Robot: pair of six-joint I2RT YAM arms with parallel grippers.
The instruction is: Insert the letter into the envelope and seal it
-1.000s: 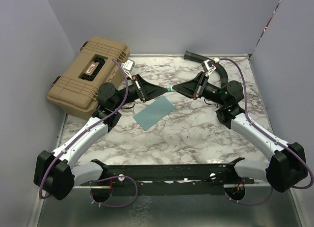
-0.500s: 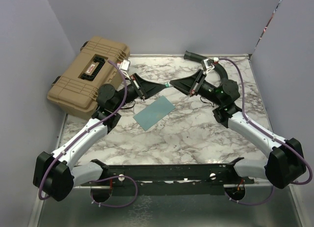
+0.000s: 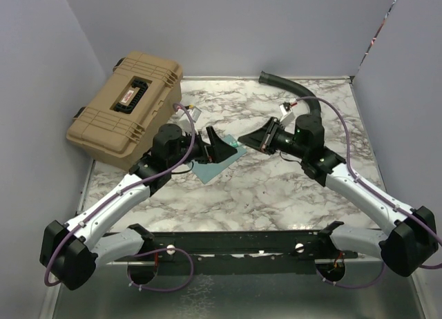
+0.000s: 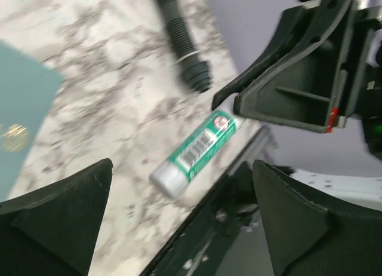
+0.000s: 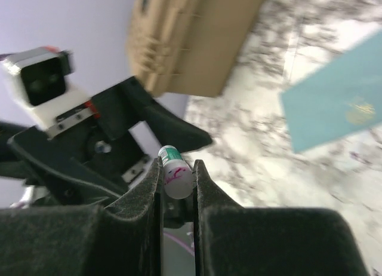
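The teal envelope (image 3: 215, 169) lies flat on the marble table, its flap side hidden; it also shows in the left wrist view (image 4: 18, 126) and the right wrist view (image 5: 340, 106). The letter is out of view. My right gripper (image 3: 243, 139) (image 5: 176, 166) is shut on a green-and-white glue stick (image 5: 175, 173) (image 4: 194, 149), held well above the table beyond the envelope's far corner. My left gripper (image 3: 224, 148) (image 4: 182, 164) stands wide open facing the stick, over the envelope's far edge, with nothing between its fingers.
A tan hard case (image 3: 128, 105) sits at the back left of the table. A black ribbed hose (image 3: 283, 84) (image 4: 182, 43) lies at the back, behind the right arm. Grey walls close in the table on three sides.
My left gripper has opened and let go of the glue stick, which stays in the right gripper. Both grippers have come nearer and lower, the left one now over the envelope.
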